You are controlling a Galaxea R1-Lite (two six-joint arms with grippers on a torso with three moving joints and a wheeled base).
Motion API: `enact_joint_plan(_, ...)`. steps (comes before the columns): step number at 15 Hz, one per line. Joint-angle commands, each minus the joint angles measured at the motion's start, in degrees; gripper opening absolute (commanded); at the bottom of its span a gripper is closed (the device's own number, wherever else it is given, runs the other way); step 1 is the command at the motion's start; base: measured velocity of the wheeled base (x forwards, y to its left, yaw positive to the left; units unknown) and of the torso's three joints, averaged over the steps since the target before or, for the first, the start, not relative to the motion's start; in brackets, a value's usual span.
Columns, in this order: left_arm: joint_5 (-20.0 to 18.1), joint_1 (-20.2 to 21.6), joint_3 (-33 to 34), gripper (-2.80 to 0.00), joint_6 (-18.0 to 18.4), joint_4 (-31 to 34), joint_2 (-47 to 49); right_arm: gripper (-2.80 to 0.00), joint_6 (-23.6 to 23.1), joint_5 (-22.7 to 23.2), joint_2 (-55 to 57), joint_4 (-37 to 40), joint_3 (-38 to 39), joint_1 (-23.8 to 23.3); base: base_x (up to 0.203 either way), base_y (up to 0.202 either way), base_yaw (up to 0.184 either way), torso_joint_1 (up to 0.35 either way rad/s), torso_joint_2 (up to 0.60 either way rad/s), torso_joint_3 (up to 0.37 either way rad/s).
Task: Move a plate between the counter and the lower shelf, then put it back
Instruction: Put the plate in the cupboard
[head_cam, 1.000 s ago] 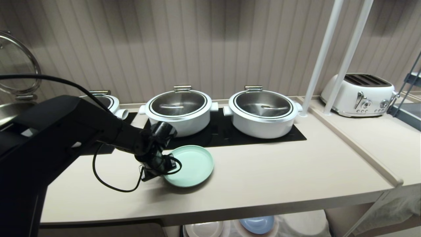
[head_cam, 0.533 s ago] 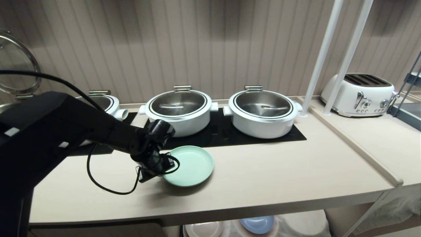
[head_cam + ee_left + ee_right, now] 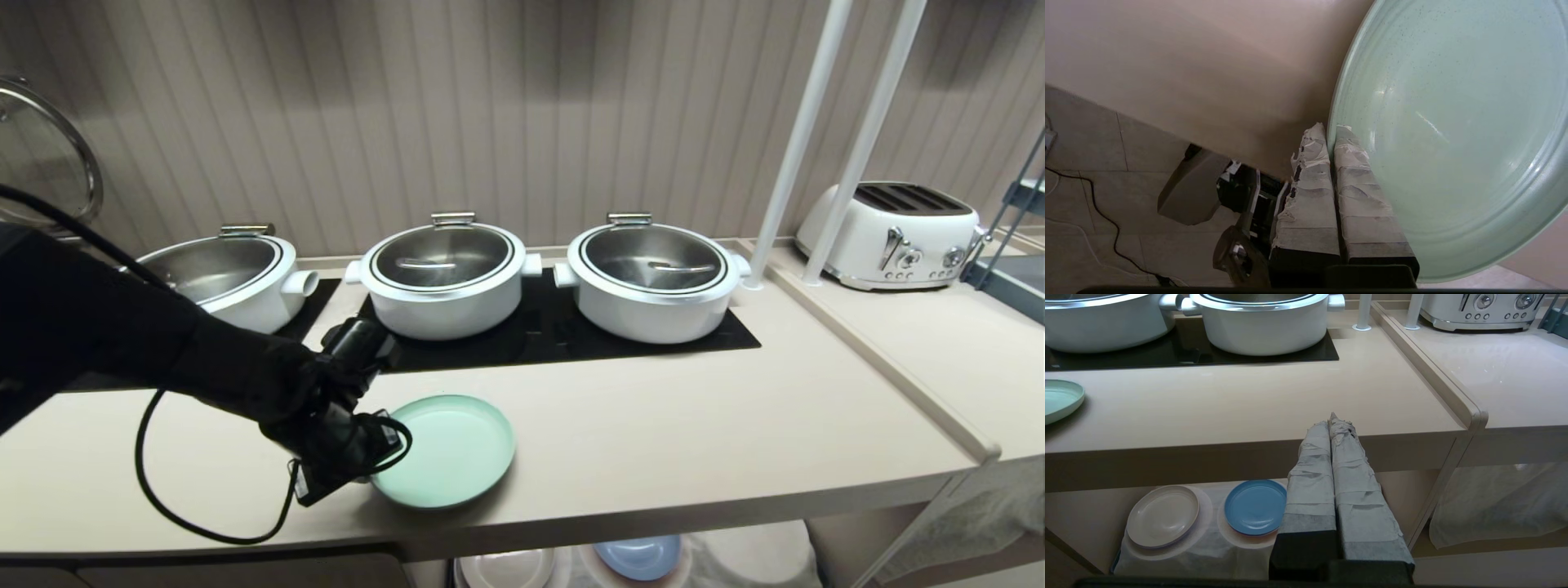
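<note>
Plate (image 3: 445, 451): mint-green, pinched at its left rim, at the front edge of the counter (image 3: 694, 441).
Left gripper (image 3: 1331, 134): closed on the plate's rim, one taped finger above, one below.
Right gripper (image 3: 1333, 420): closed and empty, parked before the counter's front edge.
Step in hand: the plate is judged to be in transit off the counter.
Next move: the plate is to be carried past the front edge and lowered to the lower shelf (image 3: 1098, 514), beside the blue plate (image 3: 1255, 506).

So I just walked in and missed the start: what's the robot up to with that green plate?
The left gripper is shut on the rim of the mint-green plate, holding it near the counter's front edge. The lower shelf already holds a cream plate and a blue plate. The right gripper sits shut in front of and above the counter's front edge.
</note>
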Motion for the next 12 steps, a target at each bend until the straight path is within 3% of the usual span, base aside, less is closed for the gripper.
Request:
enact_joint_plan(1,-0.17,0.82,4.52,-2.80,-1.95,0.01,-5.69,-2.80,0.04,0.04,0.00,-0.01,0.00,0.00,0.000,0.000,0.000,0.000,0.00,0.000)
enact_joint_plan(4,-1.30,2.19,9.90,-2.80,-4.44,-0.04,-10.96,-2.80,-0.03,0.01,0.00,-0.01,0.00,0.00,0.000,0.000,0.000,0.000,0.00,0.000)
enact_joint_plan(12,-2.71,2.77,20.04,-2.80,-4.58,0.08,-23.52,-2.80,-0.04,0.01,0.00,-0.01,0.00,0.00,0.000,0.000,0.000,0.000,0.00,0.000)
